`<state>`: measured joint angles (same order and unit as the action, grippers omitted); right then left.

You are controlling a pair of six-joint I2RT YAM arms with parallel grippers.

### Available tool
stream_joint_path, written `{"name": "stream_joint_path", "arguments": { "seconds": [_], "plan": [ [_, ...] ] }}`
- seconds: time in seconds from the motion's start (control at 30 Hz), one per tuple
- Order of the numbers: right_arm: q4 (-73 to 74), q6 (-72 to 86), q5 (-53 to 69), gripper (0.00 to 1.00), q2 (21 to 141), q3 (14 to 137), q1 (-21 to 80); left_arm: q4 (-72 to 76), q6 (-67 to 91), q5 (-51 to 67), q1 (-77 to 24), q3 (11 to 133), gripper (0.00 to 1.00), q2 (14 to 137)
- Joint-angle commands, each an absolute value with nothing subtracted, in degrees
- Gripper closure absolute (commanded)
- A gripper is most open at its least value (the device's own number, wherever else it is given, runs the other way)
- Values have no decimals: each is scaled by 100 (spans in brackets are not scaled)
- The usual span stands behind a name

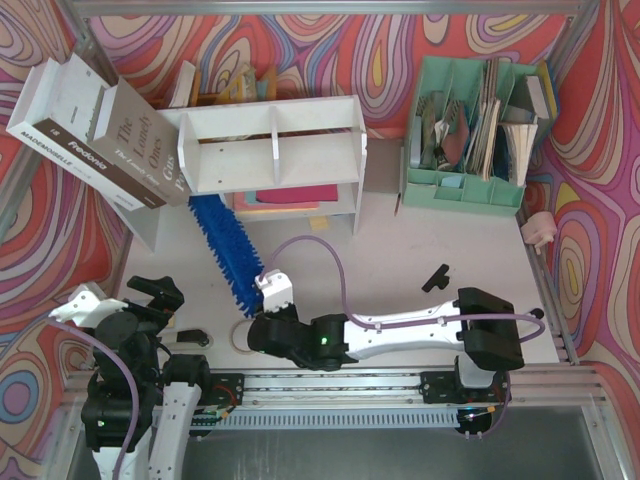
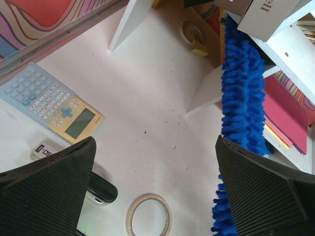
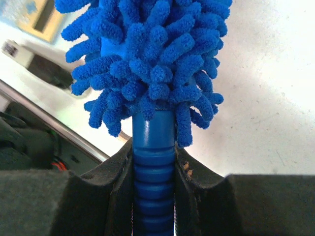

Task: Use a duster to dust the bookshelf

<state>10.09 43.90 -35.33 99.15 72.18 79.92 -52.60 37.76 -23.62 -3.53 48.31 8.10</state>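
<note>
Approach step: right gripper (image 3: 153,162) pinched the duster (image 1: 225,250) handle; left gripper (image 2: 155,167) stood spread. Next move likely required sweeping the bookshelf (image 1: 270,140) at 12 o'clock.

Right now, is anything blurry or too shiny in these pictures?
Right wrist: the duster is sharp, the calculator behind it blurred. Left wrist: the calculator is crisp, the table bright but not glaring. Top external: even light, no glare on the bookshelf.

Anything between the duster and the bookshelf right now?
Nothing visible. The duster, held by the right gripper, reaches the lower left corner of the bookshelf; leaning books sit close beside its tip.
</note>
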Motion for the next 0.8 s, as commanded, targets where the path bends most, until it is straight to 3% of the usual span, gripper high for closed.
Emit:
{"name": "stream_joint_path", "arguments": {
  "seconds": [0.0,0.57,0.77],
  "plan": [
    [1011,3843,-3448,100,9936,6917,7994,-5221,3788,-2353,-335,4834,1,791],
    [1005,2968,-2981,100,8747,5881,7994,-5117,3813,-2187,-343,4755,1,1028],
    [509,2712,-2479,100,9152,6214,8013,-5173,3832,-2276,-343,4781,1,984]
  ]
}}
